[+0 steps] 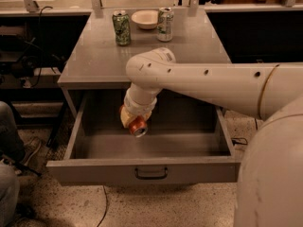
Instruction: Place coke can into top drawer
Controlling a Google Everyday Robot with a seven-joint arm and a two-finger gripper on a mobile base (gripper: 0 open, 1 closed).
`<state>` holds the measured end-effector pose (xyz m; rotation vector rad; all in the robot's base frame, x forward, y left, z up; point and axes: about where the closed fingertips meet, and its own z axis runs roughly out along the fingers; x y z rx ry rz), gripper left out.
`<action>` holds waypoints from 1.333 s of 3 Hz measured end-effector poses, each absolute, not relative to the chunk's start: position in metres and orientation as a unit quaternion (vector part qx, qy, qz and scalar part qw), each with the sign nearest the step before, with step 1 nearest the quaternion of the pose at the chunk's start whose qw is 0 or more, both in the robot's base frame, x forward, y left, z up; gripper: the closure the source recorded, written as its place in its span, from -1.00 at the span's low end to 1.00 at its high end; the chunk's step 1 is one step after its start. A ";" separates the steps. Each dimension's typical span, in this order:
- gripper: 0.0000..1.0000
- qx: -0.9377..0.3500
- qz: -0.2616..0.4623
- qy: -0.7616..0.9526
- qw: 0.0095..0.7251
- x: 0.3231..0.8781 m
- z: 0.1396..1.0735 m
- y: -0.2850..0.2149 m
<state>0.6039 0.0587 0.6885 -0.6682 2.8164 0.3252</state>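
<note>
Hovering gripper (132, 121) at frame centre, over open top drawer (142, 170), fingers releasing tilted coke can (138, 127) just above drawer floor. Working through placement step. Next, probably needing: lifting clear.

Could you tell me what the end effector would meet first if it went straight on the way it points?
Probably the bare floor of the top drawer: the end effector, releasing the coke can, points down into it.
</note>
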 end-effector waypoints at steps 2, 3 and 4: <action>-0.90 -0.189 0.129 0.967 0.111 0.616 0.637 0.054; -1.00 -0.158 0.116 0.972 0.132 0.620 0.642 0.027; -1.00 -0.141 0.094 0.972 0.163 0.615 0.674 0.002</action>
